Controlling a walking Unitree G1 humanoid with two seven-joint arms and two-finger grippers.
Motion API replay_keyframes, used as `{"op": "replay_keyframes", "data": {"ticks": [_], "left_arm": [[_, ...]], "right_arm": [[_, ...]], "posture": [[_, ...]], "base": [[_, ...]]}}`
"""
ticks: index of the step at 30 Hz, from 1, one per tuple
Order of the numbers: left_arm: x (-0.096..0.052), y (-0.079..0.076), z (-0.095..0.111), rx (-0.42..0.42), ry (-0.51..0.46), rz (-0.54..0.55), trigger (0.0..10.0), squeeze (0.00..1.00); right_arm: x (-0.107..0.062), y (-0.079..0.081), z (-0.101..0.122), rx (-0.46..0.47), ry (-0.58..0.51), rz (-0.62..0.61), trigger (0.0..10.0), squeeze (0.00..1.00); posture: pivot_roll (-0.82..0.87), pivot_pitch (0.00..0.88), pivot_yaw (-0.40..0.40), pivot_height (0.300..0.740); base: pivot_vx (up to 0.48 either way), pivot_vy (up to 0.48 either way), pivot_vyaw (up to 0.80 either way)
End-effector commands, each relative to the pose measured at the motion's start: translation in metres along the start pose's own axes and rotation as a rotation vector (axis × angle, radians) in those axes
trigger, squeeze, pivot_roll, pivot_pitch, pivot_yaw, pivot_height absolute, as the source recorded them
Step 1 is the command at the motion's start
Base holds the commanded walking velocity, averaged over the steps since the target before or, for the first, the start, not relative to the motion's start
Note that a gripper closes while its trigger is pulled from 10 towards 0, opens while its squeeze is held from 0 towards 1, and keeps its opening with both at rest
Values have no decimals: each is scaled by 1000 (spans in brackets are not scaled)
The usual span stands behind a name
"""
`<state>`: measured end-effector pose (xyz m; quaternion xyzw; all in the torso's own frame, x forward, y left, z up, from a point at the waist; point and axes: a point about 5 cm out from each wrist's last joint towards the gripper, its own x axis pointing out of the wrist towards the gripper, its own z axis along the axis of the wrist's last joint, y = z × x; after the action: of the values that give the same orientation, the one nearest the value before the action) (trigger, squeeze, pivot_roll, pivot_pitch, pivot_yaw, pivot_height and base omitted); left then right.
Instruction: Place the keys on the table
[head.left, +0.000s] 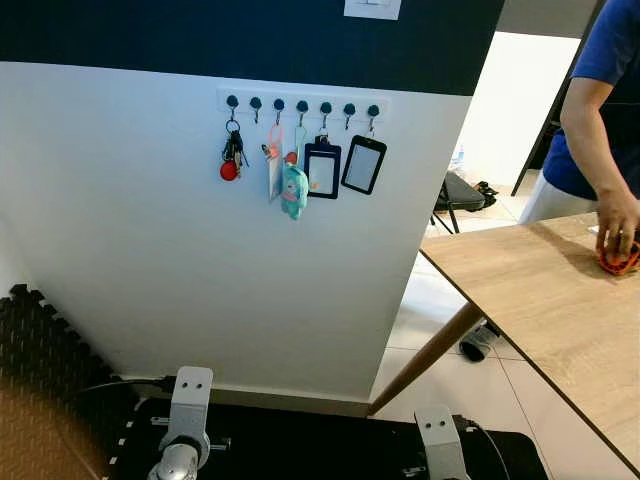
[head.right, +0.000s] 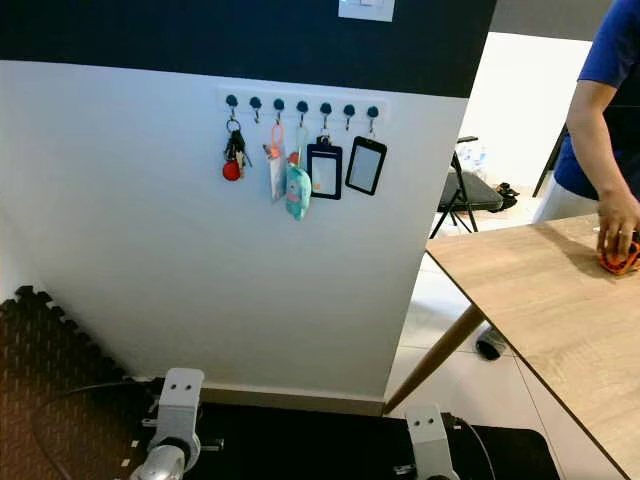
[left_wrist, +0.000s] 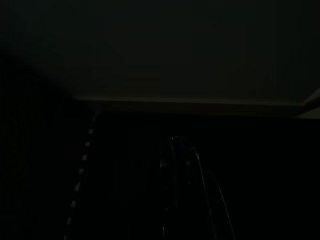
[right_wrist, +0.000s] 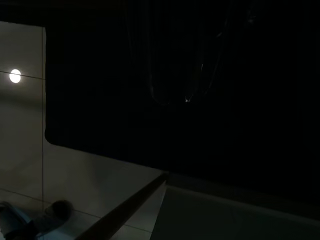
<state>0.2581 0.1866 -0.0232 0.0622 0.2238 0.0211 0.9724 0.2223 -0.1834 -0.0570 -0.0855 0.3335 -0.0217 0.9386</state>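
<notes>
Both arms hang low at the bottom of the head views: left arm (head.left: 186, 430), right arm (head.left: 440, 445), idle over a black mat (head.left: 300, 445). Left gripper (left_wrist: 177, 165) is a faint shape in a very dark wrist view; right gripper (right_wrist: 175, 75) is likewise barely outlined. Cannot tell for either whether the fingers are spread or closed.

Right wrist view: pale tiled floor (right_wrist: 30, 130), a slanted table leg (right_wrist: 125, 210), and a shoe (right_wrist: 37, 220) near the frame corner.

Right of the robot, a wooden table (head.left: 520, 300) on an angled leg. At its far end a person (head.left: 600, 110) in a blue top rests a hand (head.left: 617, 225) on an orange object (head.left: 620, 262) lying on the tabletop.

Straight ahead, a white wall (head.left: 150, 260) carries a rack (head.left: 302, 103) of seven hooks. The keys (head.left: 232, 152), with a red round fob, hang from the leftmost hook, well apart from the table. Further along the rack: a teal plush charm (head.left: 293, 190) with pale tags, then two black badge holders (head.left: 344, 166).

Beyond the wall's edge, a folding chair (head.left: 458, 195) stands in the next room.
</notes>
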Motion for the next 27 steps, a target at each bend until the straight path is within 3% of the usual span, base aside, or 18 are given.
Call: {"op": "replay_keyframes", "data": {"ticks": [1,27], "left_arm": [[-1,0,-3,10,18,-8,10000,0],[0,-1,-1,-3,7,-7,10000,0]], "right_arm": [[-1,-1,-4,20,9,-5,10000,0],[-2,-1,-4,24,9,-9,10000,0]], "posture": [[76,0,-51,740],[74,0,-50,740]], "base": [[0,0,0],[260,0,0]]}}
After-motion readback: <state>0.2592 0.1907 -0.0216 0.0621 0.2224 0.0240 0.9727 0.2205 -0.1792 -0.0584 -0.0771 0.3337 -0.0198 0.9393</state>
